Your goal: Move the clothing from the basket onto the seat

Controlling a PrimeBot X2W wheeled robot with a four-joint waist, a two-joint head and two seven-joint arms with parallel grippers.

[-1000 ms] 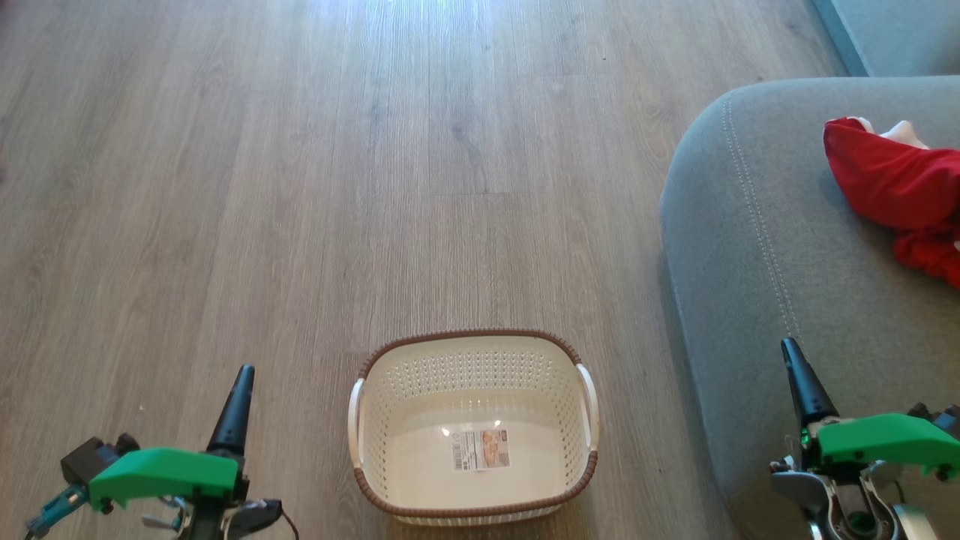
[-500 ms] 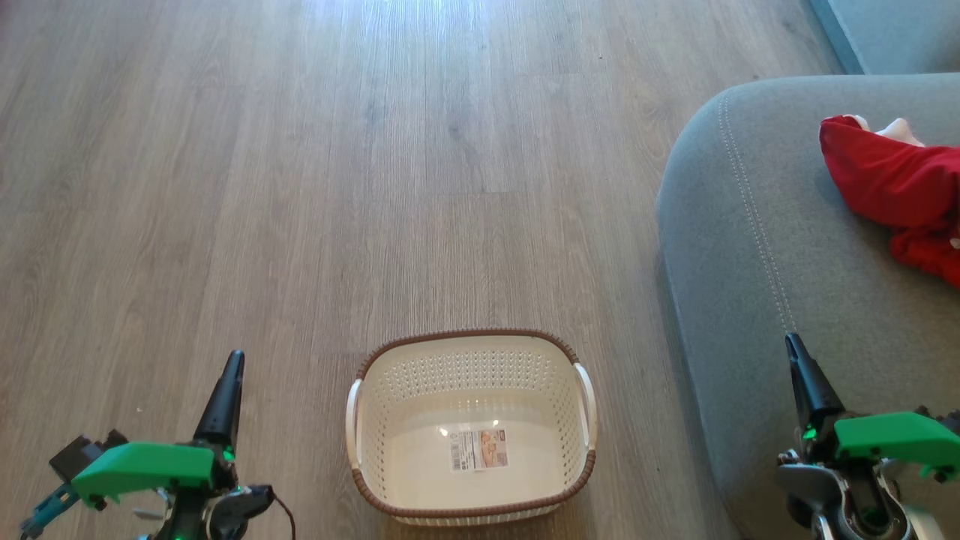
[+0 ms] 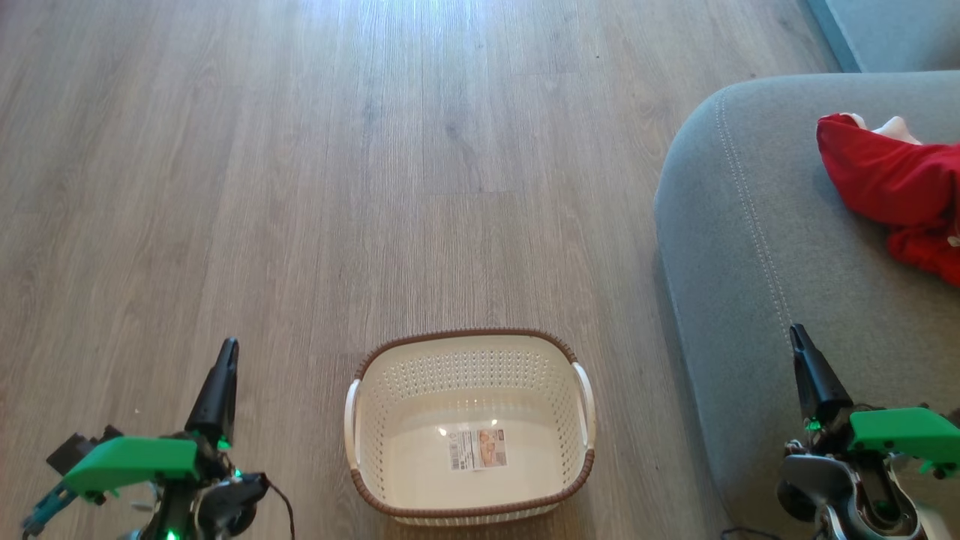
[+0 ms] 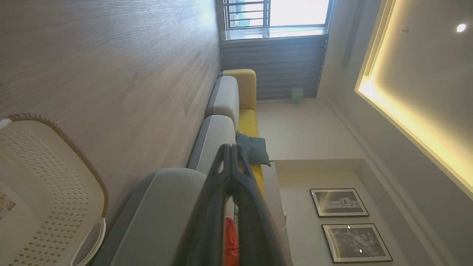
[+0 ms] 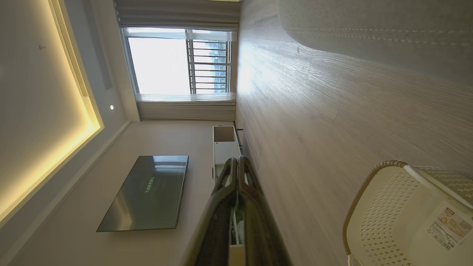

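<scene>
left gripper (image 3: 227,349): fingers pressing together right to the tips, gripping nothing; hanging over the wood floor (image 3: 375,187).
right gripper (image 3: 797,334): fingers likewise meeting along their length, gripping nothing; hovering over the near edge of the seat (image 3: 750,262).
basket (image 3: 471,334): cream, with perforated walls and a brown braided rim; standing on the floor between the two grippers, apart from both; carrying only the paper label on its floor.
label (image 3: 478,448): lying flat inside the basket; showing a barcode and a small picture, with print too small to read.
seat: grey, with a rounded corner and a pale stitch line; stretching beneath and beyond the right gripper, just beside the basket.
clothing (image 3: 885,180): red with a bit of white showing; lying bunched on the seat, beyond the right gripper and off to its right, well apart from the basket.
television (image 5: 147,192): hanging on the wall ahead of the right gripper's fingers; showing a short line of pale characters, too faint to read.
</scene>
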